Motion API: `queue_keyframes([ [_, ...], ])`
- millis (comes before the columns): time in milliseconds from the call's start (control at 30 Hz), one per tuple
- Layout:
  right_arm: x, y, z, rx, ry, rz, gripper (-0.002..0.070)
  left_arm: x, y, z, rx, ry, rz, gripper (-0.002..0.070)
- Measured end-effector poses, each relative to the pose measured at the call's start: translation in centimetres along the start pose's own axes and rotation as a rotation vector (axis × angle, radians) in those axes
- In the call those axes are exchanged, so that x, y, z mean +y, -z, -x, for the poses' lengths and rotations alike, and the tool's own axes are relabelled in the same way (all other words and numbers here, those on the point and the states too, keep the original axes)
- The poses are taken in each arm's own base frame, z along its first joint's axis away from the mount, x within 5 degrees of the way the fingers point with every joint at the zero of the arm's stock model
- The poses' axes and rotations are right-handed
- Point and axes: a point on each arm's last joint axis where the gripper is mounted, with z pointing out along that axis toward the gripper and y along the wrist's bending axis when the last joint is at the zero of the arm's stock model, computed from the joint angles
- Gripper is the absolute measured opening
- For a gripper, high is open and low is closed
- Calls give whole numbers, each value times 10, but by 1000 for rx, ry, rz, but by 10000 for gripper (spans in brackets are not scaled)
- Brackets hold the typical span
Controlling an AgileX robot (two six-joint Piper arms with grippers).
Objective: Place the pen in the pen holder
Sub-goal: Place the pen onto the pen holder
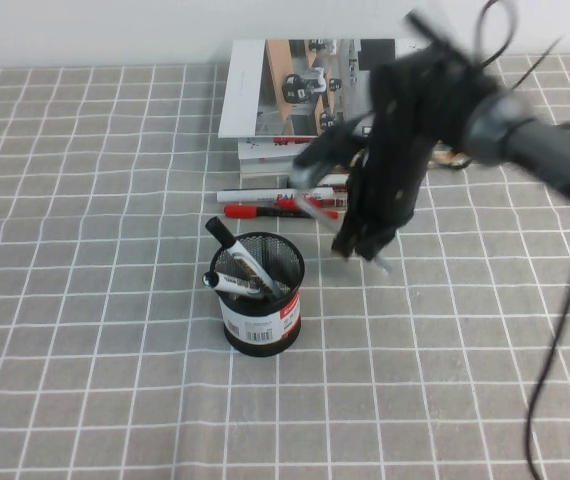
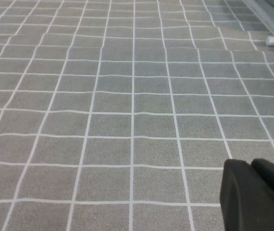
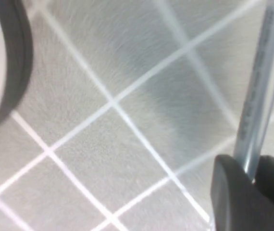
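Note:
The pen holder [image 1: 258, 295], a black mesh cup with a white-and-red label, stands at the table's middle. My right gripper [image 1: 368, 247] hangs blurred just right of it and a little behind, above the cloth. It is shut on the slim grey pen [image 3: 256, 96], which sticks out between the fingertips [image 3: 230, 192]; the pen's end shows below the gripper in the high view [image 1: 381, 266]. A blurred dark-and-white curved edge [image 3: 9, 62] lies beside it in the right wrist view. My left gripper [image 2: 251, 168] is shut and empty over bare cloth, out of the high view.
Two white markers with black caps [image 1: 233, 252] stand in the holder. A white marker [image 1: 265, 196] and a red pen [image 1: 265, 211] lie behind it, in front of a stack of books [image 1: 295, 100]. A black cable [image 1: 555, 350] hangs at the right.

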Motion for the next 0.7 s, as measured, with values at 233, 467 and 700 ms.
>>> queue_keyframes([
  [233,-15,61,-24,-213,-176,105,32,0,0,0,0,0,0,-3],
  [467,17,84,-69,-575,-255,50,32,0,0,0,0,0,0,-3],
  [700,72,110,-106,-963,-322,-59,31,0,0,0,0,0,0,-3],
])
